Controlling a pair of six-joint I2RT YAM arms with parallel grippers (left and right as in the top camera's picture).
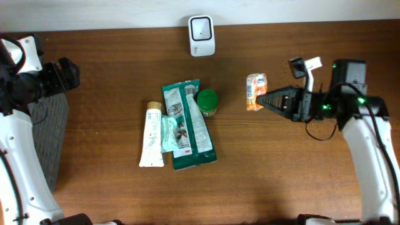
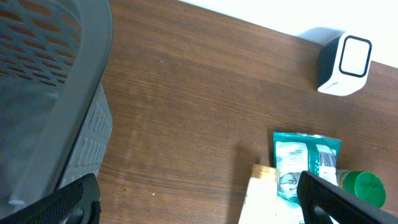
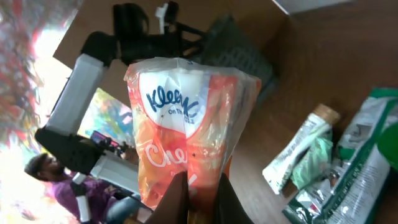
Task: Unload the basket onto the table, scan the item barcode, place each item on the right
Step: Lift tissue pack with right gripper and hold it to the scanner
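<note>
While your right hand (image 1: pixel 262 99) pinches one tissue pack (image 1: pixel 255 86), your left hand (image 1: pixel 70 74) is spread, with one scanner (image 1: pixel 202 35), tube (image 1: pixel 151 135), pouch (image 1: pixel 189 125) and jar (image 1: pixel 207 103) on the bench (image 1: pixel 300 175).

The overhead view looks straight down on the whole worktop (image 1: pixel 300 169); the left wrist view sits high at the left edge, facing the white scanner (image 2: pixel 345 64); the right wrist view, very near the tissue pack (image 3: pixel 186 124), faces left; all share the green pouch (image 1: pixel 187 125).

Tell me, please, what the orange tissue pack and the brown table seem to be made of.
Orange Kleenex tissue pack: thin, glossy plastic film, likely; it crinkles and shines. Brown table: wood or wood-look laminate, matte finish; grain streaks show.
</note>
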